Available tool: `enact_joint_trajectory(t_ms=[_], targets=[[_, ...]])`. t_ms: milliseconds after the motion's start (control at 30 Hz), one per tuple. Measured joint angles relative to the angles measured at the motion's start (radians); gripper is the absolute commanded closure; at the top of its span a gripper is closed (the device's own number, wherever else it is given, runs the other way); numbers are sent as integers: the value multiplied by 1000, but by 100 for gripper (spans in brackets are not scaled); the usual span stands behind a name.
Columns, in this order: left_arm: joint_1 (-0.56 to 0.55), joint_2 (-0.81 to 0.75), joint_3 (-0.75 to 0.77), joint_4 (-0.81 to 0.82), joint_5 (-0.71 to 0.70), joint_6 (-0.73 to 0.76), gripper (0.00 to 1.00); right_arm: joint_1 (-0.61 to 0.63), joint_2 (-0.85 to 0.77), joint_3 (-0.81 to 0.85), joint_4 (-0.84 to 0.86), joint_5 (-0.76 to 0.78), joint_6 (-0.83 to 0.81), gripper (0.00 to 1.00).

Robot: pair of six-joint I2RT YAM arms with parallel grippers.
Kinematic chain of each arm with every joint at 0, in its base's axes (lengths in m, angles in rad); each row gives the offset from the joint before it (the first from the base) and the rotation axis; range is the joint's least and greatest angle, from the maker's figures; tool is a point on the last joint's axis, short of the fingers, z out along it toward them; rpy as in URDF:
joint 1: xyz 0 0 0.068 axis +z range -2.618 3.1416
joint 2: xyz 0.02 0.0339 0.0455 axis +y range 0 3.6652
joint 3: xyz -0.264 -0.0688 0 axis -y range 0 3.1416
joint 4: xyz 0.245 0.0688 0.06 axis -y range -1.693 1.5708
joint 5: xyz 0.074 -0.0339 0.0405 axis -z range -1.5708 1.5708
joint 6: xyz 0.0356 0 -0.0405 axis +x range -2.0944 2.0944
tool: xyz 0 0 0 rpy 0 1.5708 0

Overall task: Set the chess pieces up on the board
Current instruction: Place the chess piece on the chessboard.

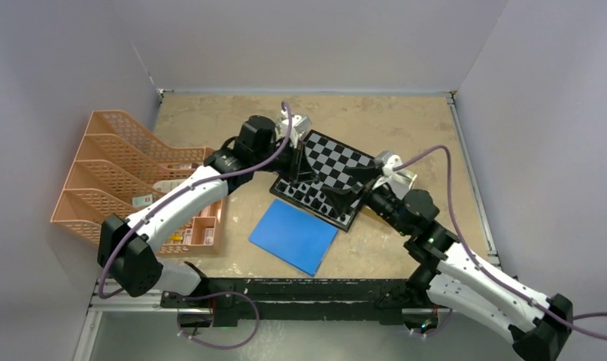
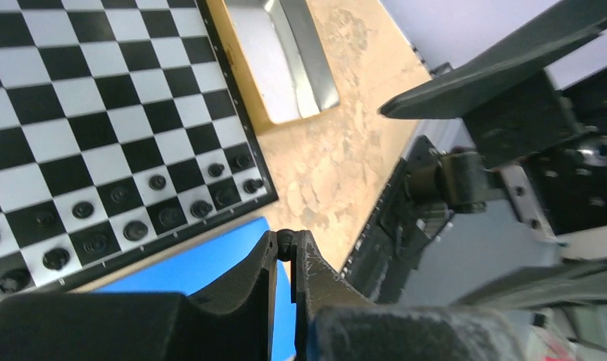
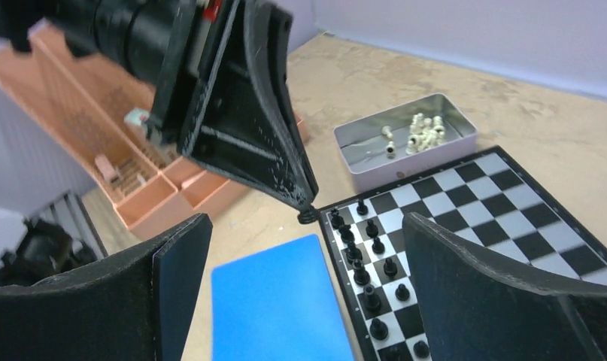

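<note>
A mottled tan counter [image 1: 405, 120] carried everything, with a peach plastic mesh file organiser [image 1: 104, 173] along its left edge. The white-and-black left arm [image 1: 181, 197] extended from the near-left corner toward the middle, its wrist tipped slightly down. The right arm [image 1: 465, 271] came in from the near-right corner, lying flatter and pointing leftward. The flat black-and-silver chequered board [image 1: 336, 162] sat skewed in the counter's middle. A plain blue square sheet [image 1: 294, 235] lay just beside it toward the near edge, and a small open metal tin [image 3: 413, 159] of pale cream chess pieces [image 3: 424, 128] sat just beyond it toward the far edge.

The left tool [image 2: 285, 248] was pinched shut, and a tiny glossy black chess piece [image 3: 307, 216] appeared to be nipped upright at its tip. It hung in the air over the board, on no square. The right tool [image 3: 308, 226] stood wide apart and empty, its fingers either side of that tip and touching nothing.

Two rows of black chess pieces [image 2: 135, 229] lined the board's edge next to the sheet. The board lay below the left tool's tip, so the left arm looked the nearer for placing. A short carry over the board and a straight lowering seemed called for, with the standing neighbours easy to knock
</note>
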Motion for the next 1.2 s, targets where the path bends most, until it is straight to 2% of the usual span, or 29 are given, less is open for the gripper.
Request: enact_joint_trajectory(t_ms=[167,333,567,833,1200], targets=[[-98,61,32,58,-157,20,100,0,-145,41,-178,241,159,1],[-137,161,33,131,-272,35,100,0,-236,74,-325,485,267,1],[-195,288,39,209,-399,70,100,0,-315,71,-474,705,394,1],[-234,378,40,246,-494,113,100,0,-388,68,-534,813,458,1],[-249,449,40,289,-553,130,100,0,-424,47,-531,822,459,1]])
